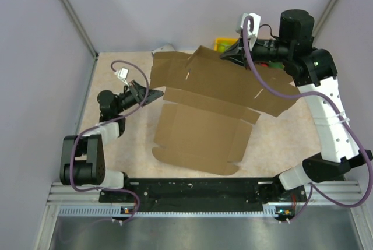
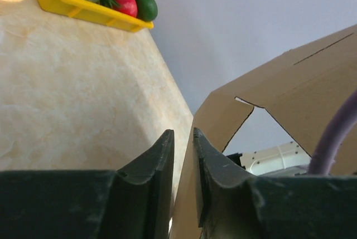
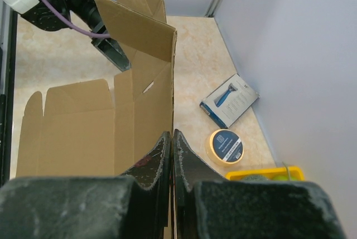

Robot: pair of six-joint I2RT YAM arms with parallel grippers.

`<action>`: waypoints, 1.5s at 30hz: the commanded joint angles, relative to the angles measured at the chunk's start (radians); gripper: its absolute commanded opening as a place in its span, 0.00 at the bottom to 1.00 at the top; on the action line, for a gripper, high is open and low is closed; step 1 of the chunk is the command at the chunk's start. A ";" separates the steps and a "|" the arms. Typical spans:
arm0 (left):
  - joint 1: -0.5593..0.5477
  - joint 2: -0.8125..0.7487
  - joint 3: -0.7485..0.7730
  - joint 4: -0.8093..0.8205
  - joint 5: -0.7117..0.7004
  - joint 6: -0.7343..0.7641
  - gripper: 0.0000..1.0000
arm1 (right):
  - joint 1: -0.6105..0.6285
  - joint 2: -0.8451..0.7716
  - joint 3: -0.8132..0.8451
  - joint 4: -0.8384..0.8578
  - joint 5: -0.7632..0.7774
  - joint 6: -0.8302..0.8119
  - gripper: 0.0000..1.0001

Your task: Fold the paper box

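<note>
right pincer (image 3: 172, 134) is pressed together on the top edge of a standing panel of the box (image 1: 198, 133), up at the box's 1 o'clock. left pincer (image 2: 183, 133) sits at its 9 o'clock, jaws a slit apart with a flap's edge running into the slit; i cannot tell whether it bites or only straddles. the box lies mid-table, front half flat toward 6 o'clock, back half tipped up off the table (image 1: 274, 145) toward 12.

by my reckoning the step in hand is raising the back and side panels along their creases. it looks early in the fold, with nothing tucked or locked. the next move calls for the left to get a sure hold, then both to swing their panels inward together so the sheet doesn't twist or tear at the slots.

bare table shows at 4 and 8 o'clock of the box. at 12 to 1 it's tight: tray (image 2: 83, 9), tape (image 3: 226, 145) and packet (image 3: 230, 100) sit along the wall (image 3: 301, 55), just beyond the raised panel.
</note>
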 commanded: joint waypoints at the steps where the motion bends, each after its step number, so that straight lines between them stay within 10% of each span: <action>1: -0.052 0.004 0.083 -0.095 0.010 0.127 0.22 | -0.013 -0.036 0.035 0.062 -0.036 0.010 0.00; 9: -0.115 0.147 0.071 0.578 0.111 -0.288 0.16 | -0.013 -0.032 0.032 0.071 -0.031 0.022 0.00; 29: -0.200 -0.092 -0.042 0.437 0.076 -0.123 0.52 | -0.013 -0.056 -0.012 0.114 -0.010 0.082 0.00; 45: -0.120 -0.204 -0.064 0.472 0.067 -0.236 0.57 | -0.016 -0.058 -0.005 0.122 0.035 0.066 0.00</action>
